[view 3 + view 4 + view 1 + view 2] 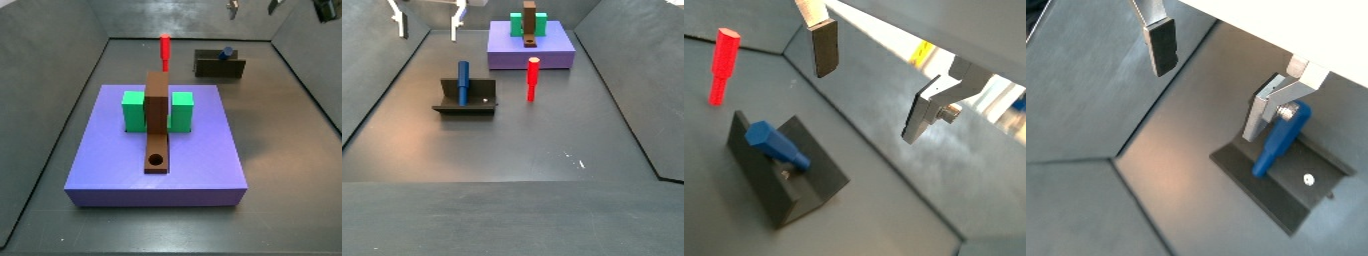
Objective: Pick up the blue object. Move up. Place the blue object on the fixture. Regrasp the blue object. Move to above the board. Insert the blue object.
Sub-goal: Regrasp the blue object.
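Blue object (464, 80) leans parked in the fixture (465, 106), ready for regrasp. Gripper (428, 16) hangs well above, plates apart, holding nothing. Board (158, 160) waits.

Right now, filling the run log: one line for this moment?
pincer: open, raised | peg: leaning on fixture | board: hole unfilled

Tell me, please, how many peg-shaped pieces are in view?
2. The blue object leans upright in the fixture; the red peg stands on the floor beside the fixture. The gripper hangs above, fingers apart, empty. None seem hidden.
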Motion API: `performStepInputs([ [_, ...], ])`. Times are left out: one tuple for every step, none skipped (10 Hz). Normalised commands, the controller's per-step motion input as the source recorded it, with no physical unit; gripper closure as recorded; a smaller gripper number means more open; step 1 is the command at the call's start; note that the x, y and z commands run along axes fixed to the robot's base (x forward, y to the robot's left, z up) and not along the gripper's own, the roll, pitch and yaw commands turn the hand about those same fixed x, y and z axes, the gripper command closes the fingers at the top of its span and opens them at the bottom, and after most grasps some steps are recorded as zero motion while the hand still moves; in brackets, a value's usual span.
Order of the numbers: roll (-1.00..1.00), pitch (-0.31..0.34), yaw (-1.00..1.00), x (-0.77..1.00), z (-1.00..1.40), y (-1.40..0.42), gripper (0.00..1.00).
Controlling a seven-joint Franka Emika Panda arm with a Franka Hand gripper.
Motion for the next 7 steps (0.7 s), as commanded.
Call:
performStepInputs([
  [1.0, -0.077, 0.25, -0.47, -0.25, -0.29, 0.0],
  [1.0, -0.111, 0.19, -0.5, -0.29, -0.26, 0.0],
  [0.78, -0.18, 0.0, -0.4, -0.29, -0.13, 0.0],
  [0.0, 0.0, 0.0, 0.0, -0.05, 0.0, 0.0],
  [-0.12, 0.0, 0.0, 0.07, -0.22, 0.0, 0.0],
  [-0.76, 0.0, 0.0, 0.0, -0.31, 0.04, 0.0],
  [-0.73, 0.0, 0.0, 0.0, -0.36, 0.04, 0.0],
])
